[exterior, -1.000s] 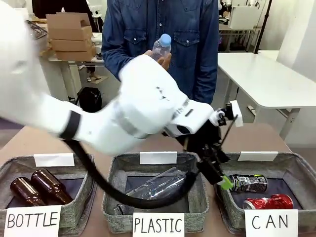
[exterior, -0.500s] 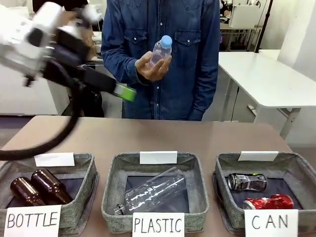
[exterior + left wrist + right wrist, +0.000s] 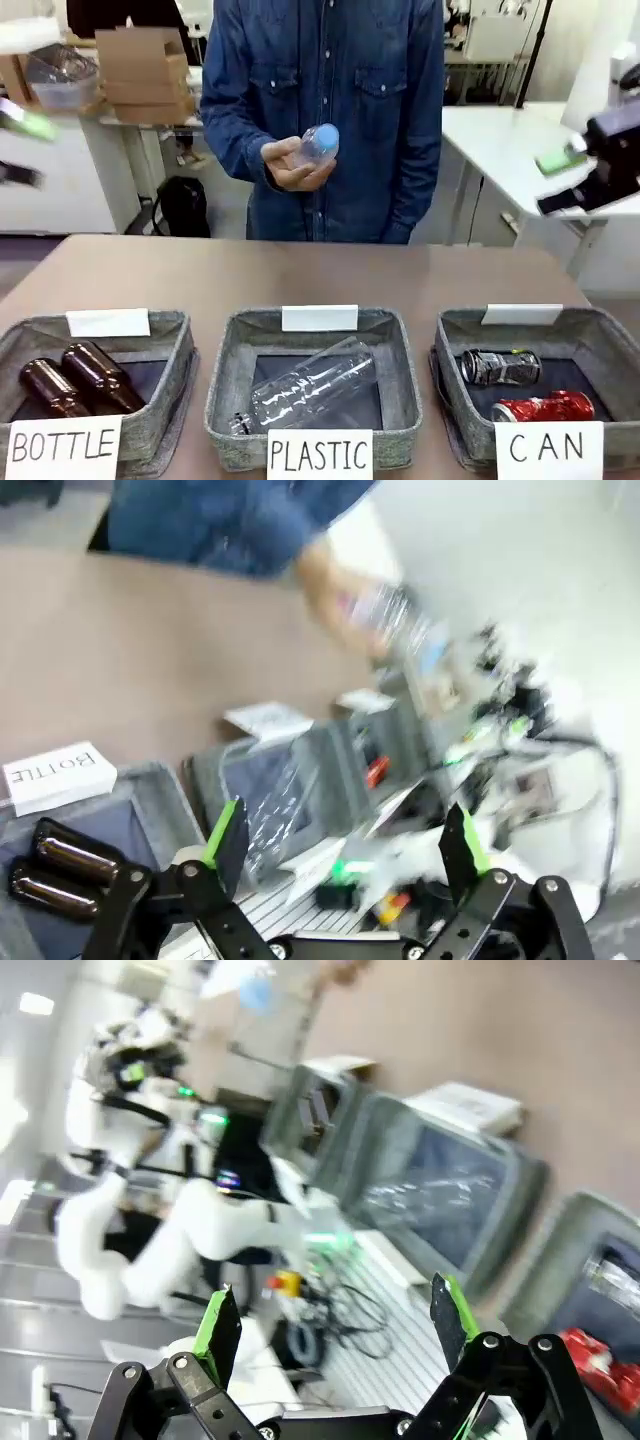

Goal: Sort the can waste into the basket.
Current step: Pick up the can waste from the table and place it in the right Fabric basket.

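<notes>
Both pieces of can waste lie inside the basket signed "CAN" at the front right: the dark can behind, the crushed red can in front. My left gripper hangs blurred at the far left edge, high above the table, open and empty. My right gripper is raised at the right edge above the basket, also open and empty. In the left wrist view the gripper holds nothing between its green pads. In the right wrist view the gripper is open, and the red can shows at the lower right.
A person at the far side holds a clear plastic bottle with a blue cap. The middle basket signed "PLASTIC" holds a clear bottle. The left basket signed "BOTTLE" holds two brown glass bottles.
My left arm has swung from over the CAN basket up and away to the far left. The right gripper has come into view at the right. The person lowered the bottle a little.
</notes>
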`<state>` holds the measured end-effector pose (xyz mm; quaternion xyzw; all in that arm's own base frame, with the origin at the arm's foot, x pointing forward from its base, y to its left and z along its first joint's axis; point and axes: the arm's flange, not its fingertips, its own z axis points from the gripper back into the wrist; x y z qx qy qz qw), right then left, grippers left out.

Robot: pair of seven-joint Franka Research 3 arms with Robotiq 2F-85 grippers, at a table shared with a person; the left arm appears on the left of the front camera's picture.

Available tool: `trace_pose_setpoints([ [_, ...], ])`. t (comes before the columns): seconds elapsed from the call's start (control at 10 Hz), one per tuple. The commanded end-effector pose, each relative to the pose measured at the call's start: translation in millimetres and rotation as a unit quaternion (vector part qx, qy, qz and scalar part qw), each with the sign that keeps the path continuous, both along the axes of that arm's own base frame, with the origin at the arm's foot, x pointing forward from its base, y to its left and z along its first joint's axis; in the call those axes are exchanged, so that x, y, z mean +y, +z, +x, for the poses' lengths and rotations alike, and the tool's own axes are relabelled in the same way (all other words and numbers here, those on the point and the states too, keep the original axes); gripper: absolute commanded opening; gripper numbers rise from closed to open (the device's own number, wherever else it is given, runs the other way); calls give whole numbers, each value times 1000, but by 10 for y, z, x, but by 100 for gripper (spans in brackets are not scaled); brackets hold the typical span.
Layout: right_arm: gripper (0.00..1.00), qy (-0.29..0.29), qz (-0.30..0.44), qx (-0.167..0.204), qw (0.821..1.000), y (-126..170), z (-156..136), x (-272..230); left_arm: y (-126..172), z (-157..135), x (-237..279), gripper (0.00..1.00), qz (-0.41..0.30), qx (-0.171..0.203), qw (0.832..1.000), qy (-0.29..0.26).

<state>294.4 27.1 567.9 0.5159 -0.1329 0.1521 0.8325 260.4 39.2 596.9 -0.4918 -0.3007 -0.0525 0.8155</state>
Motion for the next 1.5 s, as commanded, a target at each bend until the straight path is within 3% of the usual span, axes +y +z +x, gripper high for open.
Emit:
trace_pose_setpoints([
  [0.0,100,-85,146,110,980,-117,225,-31,-82,106,-437,100,68,5,997,-41],
  [0.1,100,0,0,0,1000,0,0,0,-82,106,-437,100,68,5,997,-41],
  [1.4,100,0,0,0,1000,0,0,0,-82,106,-437,100,68,5,997,-41],
])
